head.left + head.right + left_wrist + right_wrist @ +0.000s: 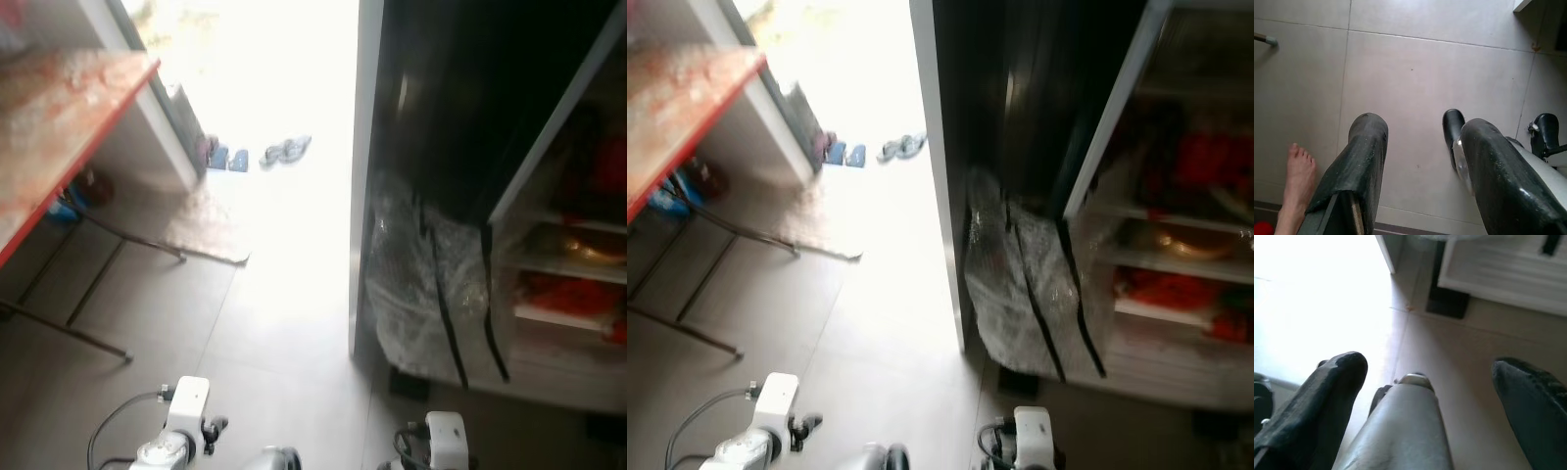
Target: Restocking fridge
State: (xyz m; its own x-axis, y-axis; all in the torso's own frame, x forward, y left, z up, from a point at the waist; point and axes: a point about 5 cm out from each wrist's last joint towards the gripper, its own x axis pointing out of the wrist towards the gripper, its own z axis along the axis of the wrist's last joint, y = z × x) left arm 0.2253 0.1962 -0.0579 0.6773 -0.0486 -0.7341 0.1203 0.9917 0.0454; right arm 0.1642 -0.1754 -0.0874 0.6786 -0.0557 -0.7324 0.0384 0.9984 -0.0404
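The fridge [573, 250] stands open ahead on my right, its white shelves holding red packs [573, 294] and a yellowish dish [1190, 242]. Its dark door [441, 108] swings toward me, with clear bubble wrap [421, 289] and black tape over the lower part. Both arms hang low, their wrists [184, 416] [446, 439] at the bottom edge. My left gripper [1420, 125] is open over bare floor tiles, nothing between its fingers [1364, 152]. My right gripper [1430, 364] is open too, above the floor near the fridge's base.
A red-edged table [59, 108] on thin metal legs [93, 284] stands on my left. A bright doorway lies ahead with slippers [284, 149] and a mat [206, 230]. A person's bare foot [1297, 178] rests on the tiles beside my left gripper.
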